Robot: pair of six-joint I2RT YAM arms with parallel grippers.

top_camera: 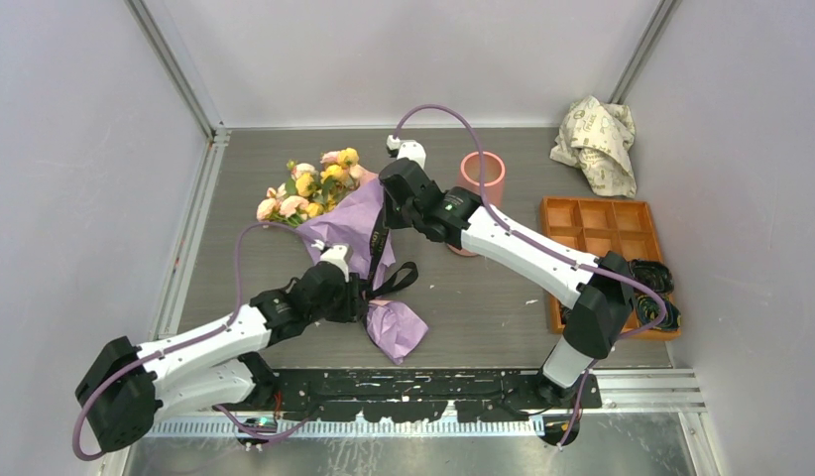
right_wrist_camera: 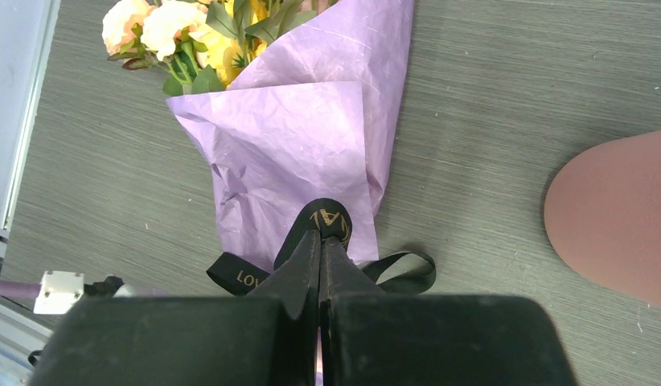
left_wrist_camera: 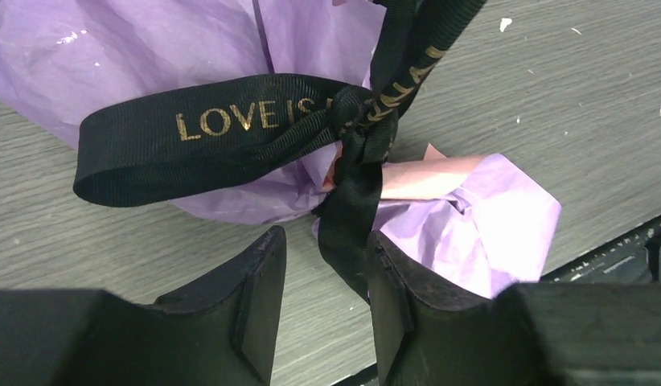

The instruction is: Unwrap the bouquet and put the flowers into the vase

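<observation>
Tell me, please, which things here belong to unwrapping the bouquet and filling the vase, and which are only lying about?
Belong to the job:
- bouquet in lilac paper
- black ribbon tied round it
- flowers
- vase

Only lying about:
- crumpled printed paper, far right corner
- orange tray, right side

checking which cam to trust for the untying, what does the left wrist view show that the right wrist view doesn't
Left wrist only: the knot in the black ribbon, and the open left gripper astride a ribbon tail. Right wrist only: the flowers, the vase, and the right gripper shut on a ribbon loop. Both: the ribbon, the lilac paper and the table.
</observation>
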